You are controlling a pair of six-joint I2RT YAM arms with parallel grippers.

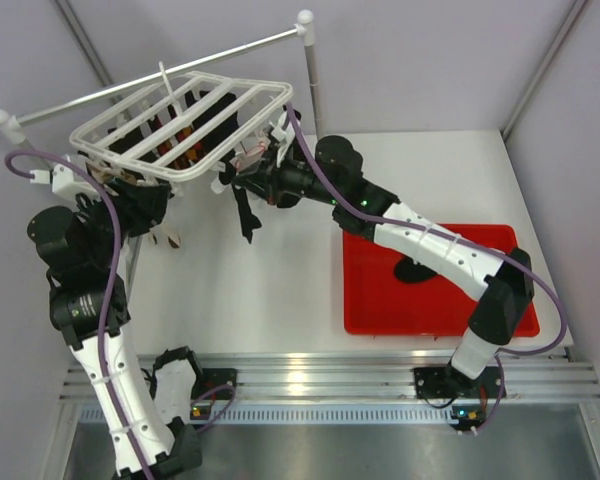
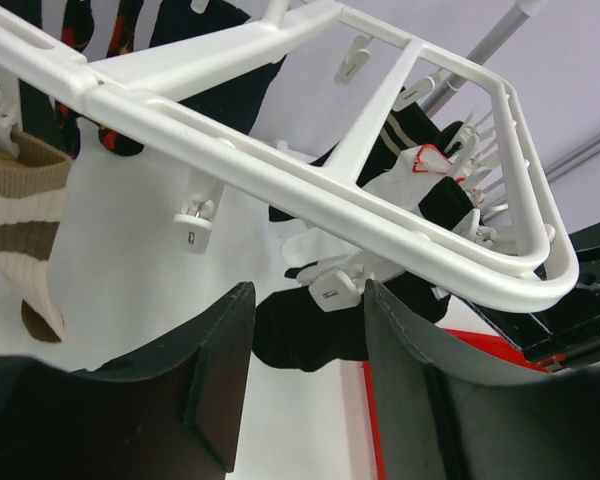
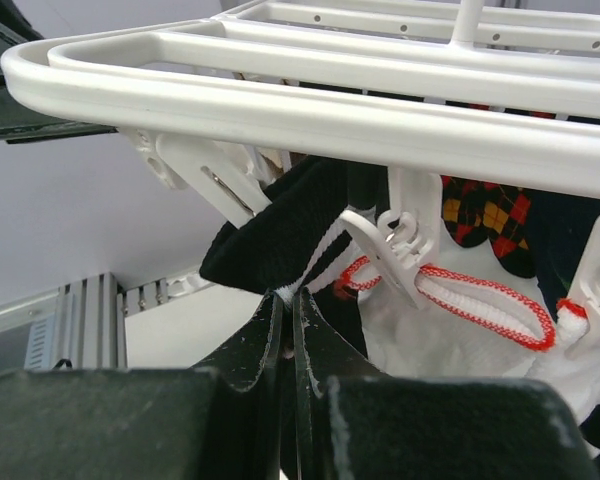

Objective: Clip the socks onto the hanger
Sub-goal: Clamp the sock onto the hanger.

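Just under the hanger (image 3: 280, 110) rim, the right end effector (image 3: 288, 335) is clamped on a black sock (image 3: 270, 240) at its striped cuff. That cuff should go squarely into the neighbouring clip (image 3: 205, 178). The left end effector (image 2: 308, 300) hangs below, spread apart.

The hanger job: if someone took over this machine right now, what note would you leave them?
Right gripper: shut on a black sock, held up under the hanger corner; can't tell if a clip has it.
Left gripper: open, empty, under the hanger.
Done: several socks hang clipped.
Left: finish this one, then the other black sock in the red tray.
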